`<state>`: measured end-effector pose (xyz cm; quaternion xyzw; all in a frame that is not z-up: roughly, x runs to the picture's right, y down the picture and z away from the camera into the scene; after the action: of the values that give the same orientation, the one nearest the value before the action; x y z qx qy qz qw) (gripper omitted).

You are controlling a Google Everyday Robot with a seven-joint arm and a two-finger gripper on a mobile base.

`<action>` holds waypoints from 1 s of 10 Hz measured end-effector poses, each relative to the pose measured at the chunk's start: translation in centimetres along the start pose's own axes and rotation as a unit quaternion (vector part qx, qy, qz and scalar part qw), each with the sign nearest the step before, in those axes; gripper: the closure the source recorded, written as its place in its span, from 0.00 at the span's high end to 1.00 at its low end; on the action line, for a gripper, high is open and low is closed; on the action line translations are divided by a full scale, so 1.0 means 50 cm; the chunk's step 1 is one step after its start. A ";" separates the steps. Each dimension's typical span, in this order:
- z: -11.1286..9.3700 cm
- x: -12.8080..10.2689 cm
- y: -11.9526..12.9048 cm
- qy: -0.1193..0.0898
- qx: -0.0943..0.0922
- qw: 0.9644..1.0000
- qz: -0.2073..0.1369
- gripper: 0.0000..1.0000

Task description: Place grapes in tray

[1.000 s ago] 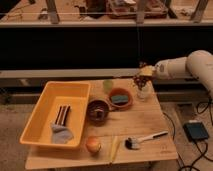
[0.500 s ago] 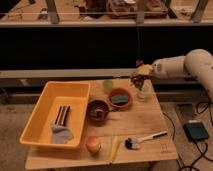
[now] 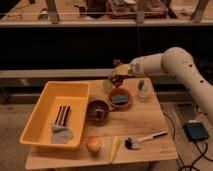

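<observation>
One gripper clasps the grapes above a bowl, lifted clear for carrying left to the tray.

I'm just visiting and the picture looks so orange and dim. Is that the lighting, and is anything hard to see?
Camera view: warm, yellowish light tints everything; the background above the wooden table is dark. The large yellow plastic tray shows clearly. The gripper sits above the round brown bowl, holding the dark reddish bunch of grapes, which looks soft and blurred, so single berries cannot be made out.
</observation>
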<state>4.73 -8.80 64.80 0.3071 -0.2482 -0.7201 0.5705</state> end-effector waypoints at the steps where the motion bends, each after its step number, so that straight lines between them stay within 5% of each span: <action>1: 0.027 0.003 -0.043 -0.004 0.012 1.000 -0.016 0.00; 7: 0.227 -0.025 -0.271 -0.060 0.054 0.991 -0.104 0.00; 10: 0.369 -0.065 -0.360 -0.127 0.047 0.982 -0.133 0.09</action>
<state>-20.19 -1.43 65.27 0.2697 -0.3098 -0.8100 0.4186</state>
